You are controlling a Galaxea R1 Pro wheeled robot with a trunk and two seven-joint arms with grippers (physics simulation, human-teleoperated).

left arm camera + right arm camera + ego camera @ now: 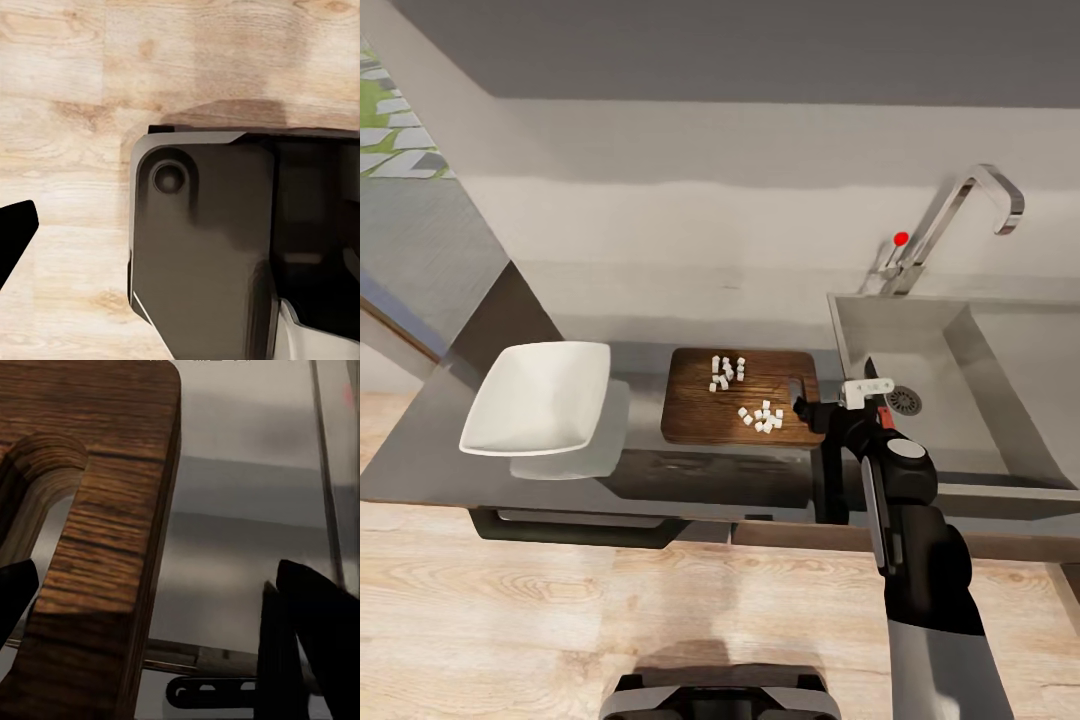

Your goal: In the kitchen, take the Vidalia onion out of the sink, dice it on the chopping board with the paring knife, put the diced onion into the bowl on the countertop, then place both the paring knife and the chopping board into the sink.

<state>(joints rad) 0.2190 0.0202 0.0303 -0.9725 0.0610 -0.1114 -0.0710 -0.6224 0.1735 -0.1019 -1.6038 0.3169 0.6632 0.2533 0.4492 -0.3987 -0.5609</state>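
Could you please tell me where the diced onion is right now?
In the head view the onion pieces lie in two small clusters on the chopping board, on the countertop between the empty bowl and the sink.

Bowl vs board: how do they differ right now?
The bowl is white, square with flaring sides, and empty; the board is dark brown wood, flat, and carries the diced onion in two small clusters. The board has a handle slot at its sink end, by the right gripper; the bowl has none. Both sit on the countertop, side by side.
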